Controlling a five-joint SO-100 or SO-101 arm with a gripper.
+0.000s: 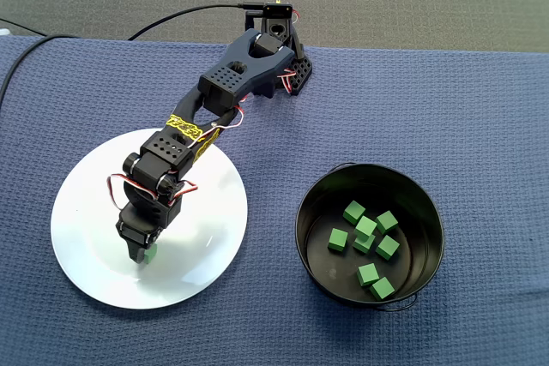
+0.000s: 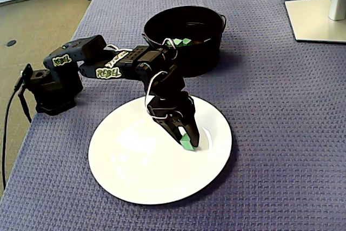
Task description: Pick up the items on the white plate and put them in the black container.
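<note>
A fixed view shows the gripper (image 2: 188, 142) tipped down onto the white plate (image 2: 124, 171), its two jaws closed against the sides of a single green cube (image 2: 186, 144), which sits right at the fingertips, either resting on the plate or only just above it; I cannot tell which. In a fixed view from above, the same cube (image 1: 150, 256) peeks out from under the gripper (image 1: 141, 255) near the plate's (image 1: 94, 195) lower middle, and no other item is visible on the plate. The black container (image 1: 313, 212) stands well apart to the right in that view, with several green cubes (image 1: 366, 226) already inside. The main risk, as I judge it, is the shallow hold: with so little finger on the cube, it could twist or squirt out as the arm rises and skid across the slick plate. If the fingertips are pressing on the plate, a sideways move before lifting could drag the plate over the blue cloth (image 1: 480, 126). The container's wall is tall, so a low swing could knock its rim (image 2: 162, 17) or jar the cube loose short of the opening.
</note>
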